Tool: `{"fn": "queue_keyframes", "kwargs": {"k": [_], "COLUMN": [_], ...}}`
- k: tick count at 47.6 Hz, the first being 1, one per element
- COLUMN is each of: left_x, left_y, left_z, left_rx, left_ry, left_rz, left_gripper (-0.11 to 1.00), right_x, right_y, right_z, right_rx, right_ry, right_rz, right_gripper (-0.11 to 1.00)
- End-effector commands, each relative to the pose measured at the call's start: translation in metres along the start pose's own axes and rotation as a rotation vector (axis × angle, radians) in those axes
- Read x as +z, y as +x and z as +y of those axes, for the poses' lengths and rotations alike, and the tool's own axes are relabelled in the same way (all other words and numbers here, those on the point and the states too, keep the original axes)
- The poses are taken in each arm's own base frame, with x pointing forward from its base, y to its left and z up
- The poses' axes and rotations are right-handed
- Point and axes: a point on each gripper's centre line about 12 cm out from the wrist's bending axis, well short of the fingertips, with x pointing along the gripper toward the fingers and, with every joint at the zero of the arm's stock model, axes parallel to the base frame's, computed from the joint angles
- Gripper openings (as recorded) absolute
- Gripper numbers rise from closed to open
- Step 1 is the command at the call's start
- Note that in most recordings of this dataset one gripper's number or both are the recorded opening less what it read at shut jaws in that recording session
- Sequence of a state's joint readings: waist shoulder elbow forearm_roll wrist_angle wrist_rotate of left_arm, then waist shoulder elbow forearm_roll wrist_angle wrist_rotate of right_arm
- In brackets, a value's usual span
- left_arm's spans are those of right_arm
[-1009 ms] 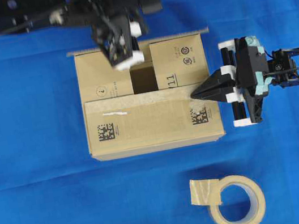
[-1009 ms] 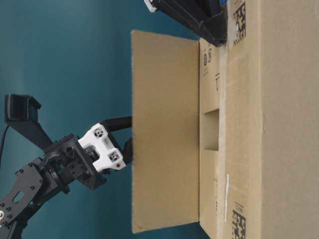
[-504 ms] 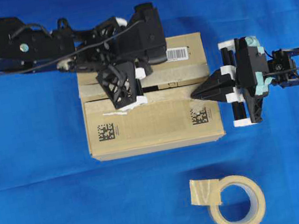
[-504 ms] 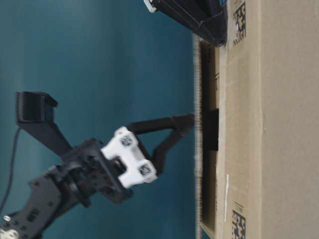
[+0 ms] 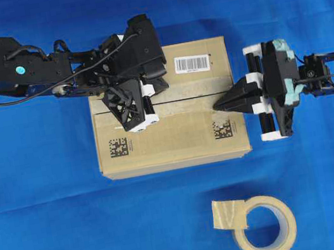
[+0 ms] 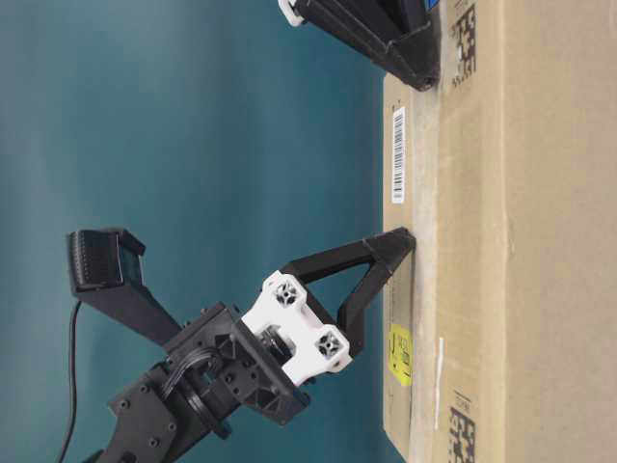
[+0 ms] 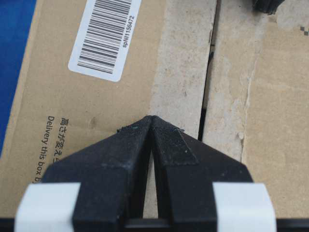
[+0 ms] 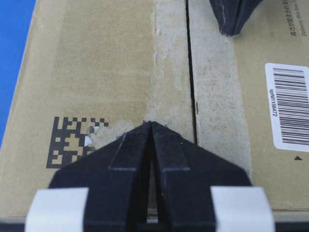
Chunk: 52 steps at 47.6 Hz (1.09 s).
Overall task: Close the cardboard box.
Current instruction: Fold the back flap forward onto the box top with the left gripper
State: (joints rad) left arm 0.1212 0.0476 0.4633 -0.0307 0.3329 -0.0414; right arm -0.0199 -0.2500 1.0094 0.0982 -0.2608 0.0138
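Observation:
The cardboard box (image 5: 176, 139) lies on the blue cloth with both long top flaps folded flat. They meet at a narrow seam (image 7: 208, 72) edged with tape remnants. My left gripper (image 5: 159, 86) is shut, its tip (image 7: 152, 117) resting on the far flap beside the seam, below the white barcode label (image 7: 104, 36). In the table-level view this tip (image 6: 405, 236) touches the box top (image 6: 521, 241) near a yellow sticker (image 6: 400, 354). My right gripper (image 5: 216, 105) is slightly open and empty, its tip (image 8: 150, 123) pressing the near flap by a black data code (image 8: 72, 140).
A beige tape roll (image 5: 264, 227) with a loose end lies on the blue cloth (image 5: 57, 233) in front of the box, to the right. The left arm (image 5: 29, 65) stretches across the far left side of the box.
The far flap stood upright a second ago; my left gripper has swung over and pushed it down flat against the near flap. The right gripper has stayed in place.

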Motion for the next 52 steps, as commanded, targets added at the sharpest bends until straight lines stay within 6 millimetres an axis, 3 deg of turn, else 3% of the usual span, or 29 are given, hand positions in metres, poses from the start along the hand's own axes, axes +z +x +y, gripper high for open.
{"fn": "queue_keyframes", "kwargs": {"k": [1, 19, 52], "left_x": [0.006, 0.006, 0.01], "left_y": [-0.007, -0.007, -0.008], "left_z": [-0.006, -0.006, -0.013], "left_rx": [-0.011, -0.011, -0.024], "left_ry": [0.006, 0.006, 0.018], "left_rz": [-0.028, -0.035, -0.069], "left_gripper": [0.0, 0.0, 0.0], "right_x": [0.008, 0.009, 0.007], "right_y": [0.0, 0.0, 0.0], "right_z": [-0.003, -0.016, -0.017], "right_rx": [-0.009, -0.047, -0.05], "right_ry": [0.006, 0.025, 0.026], "right_rz": [-0.029, -0.034, -0.029], "right_gripper": [0.0, 0.0, 0.0]}}
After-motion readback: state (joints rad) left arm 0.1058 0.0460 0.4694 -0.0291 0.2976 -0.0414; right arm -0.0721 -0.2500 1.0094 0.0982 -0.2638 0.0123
